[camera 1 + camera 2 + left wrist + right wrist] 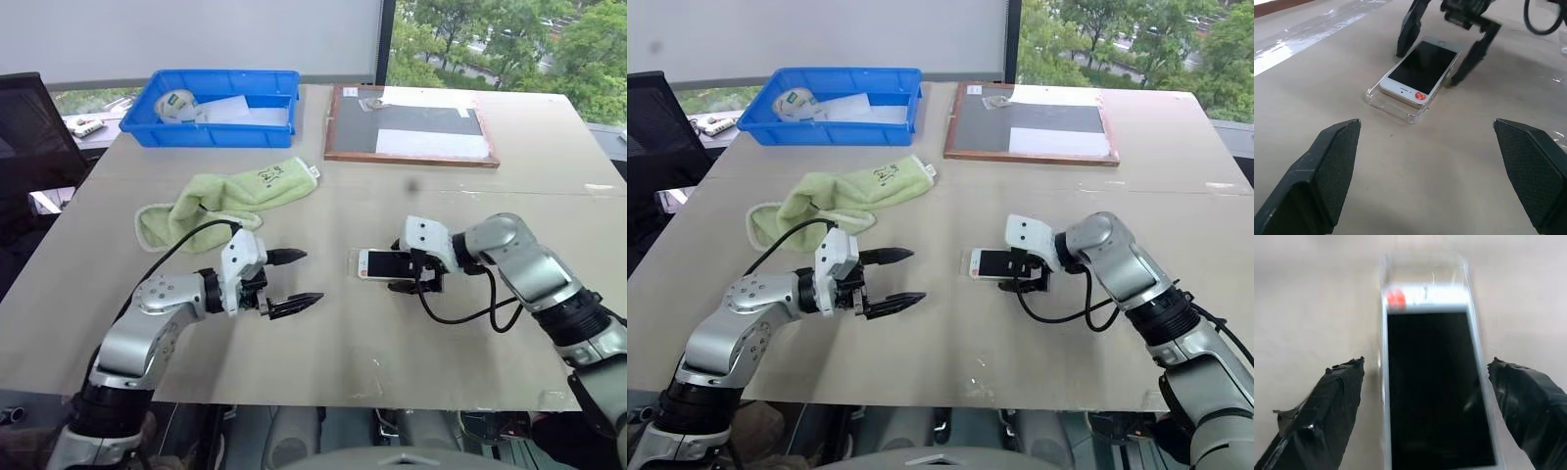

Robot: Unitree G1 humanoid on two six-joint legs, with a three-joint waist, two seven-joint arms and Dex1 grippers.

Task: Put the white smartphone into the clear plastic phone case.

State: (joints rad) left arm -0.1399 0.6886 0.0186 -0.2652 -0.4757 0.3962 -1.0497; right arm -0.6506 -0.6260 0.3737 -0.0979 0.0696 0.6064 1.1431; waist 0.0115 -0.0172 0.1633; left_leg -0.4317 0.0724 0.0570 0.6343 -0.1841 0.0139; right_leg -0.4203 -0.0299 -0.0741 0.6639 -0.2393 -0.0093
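Right claw [404, 275] released, fingers spread either side of the white smartphone [380, 263] without pinching it, pointing left across the counter [343, 333]. Phone flat, screen up, lying on the clear plastic phone case [1400, 105]; from the left wrist view, near end of the phone sitting inside the case's raised rim, a red dot on its white bezel; whether fully seated cannot be told. Left claw [294, 281] released too, both black fingers wide apart, hovering above the counter to the left of the phone and aimed toward it, well apart from it. Farther back, a green cloth [220, 201] crumpled behind the left claw, a blue bin [211, 127] at the far left holding a tape roll [176, 103] and papers, and a wood-framed dark board [407, 127] at the far centre.
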